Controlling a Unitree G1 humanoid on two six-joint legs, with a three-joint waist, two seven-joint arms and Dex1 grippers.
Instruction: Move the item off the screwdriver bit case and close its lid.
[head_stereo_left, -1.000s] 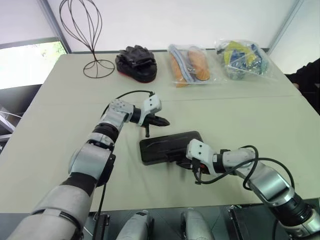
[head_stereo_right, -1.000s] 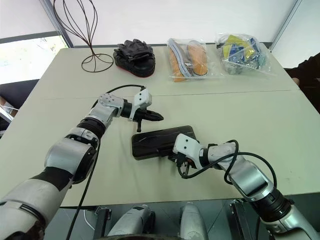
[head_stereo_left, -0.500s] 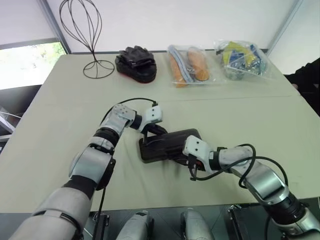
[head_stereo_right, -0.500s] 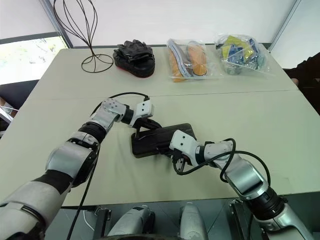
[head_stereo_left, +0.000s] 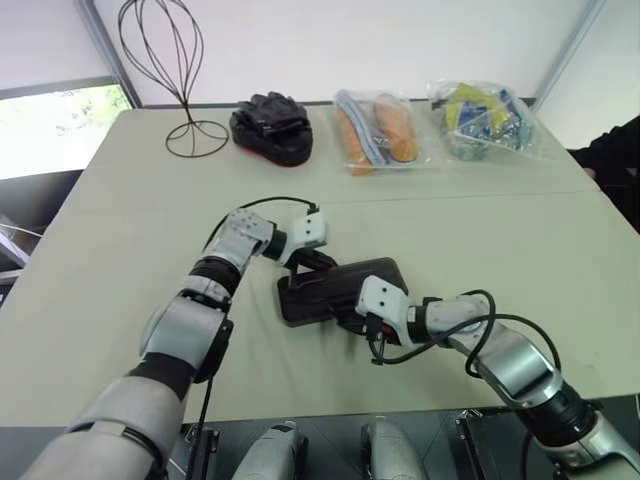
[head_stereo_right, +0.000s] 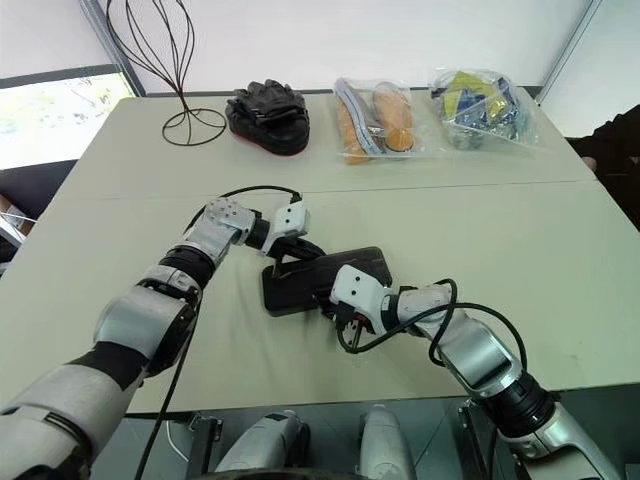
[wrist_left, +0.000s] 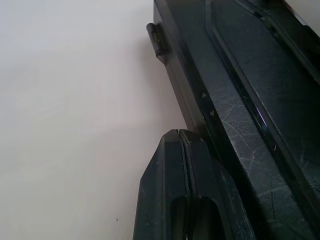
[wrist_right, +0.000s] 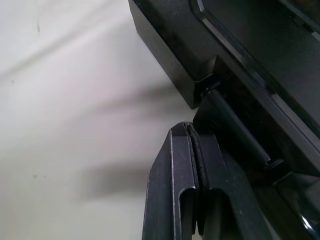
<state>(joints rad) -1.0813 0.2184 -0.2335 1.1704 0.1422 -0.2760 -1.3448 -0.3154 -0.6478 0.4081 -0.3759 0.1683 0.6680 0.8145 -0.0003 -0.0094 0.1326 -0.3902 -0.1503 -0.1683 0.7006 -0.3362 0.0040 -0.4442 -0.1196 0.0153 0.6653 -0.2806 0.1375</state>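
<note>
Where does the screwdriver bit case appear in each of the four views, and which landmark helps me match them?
Left eye view: screwdriver bit case at table centre, between both grippers.
Right eye view: case at centre.
Left wrist view: its dark side and top run beside the shut left gripper.
Right wrist view: its corner lies just beyond the shut right gripper.
Shared landmark: the pale table.

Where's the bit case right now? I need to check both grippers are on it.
In the left eye view, the bit case lies mid-table, between the left gripper at its far-left edge and the right gripper at its near edge.
</note>
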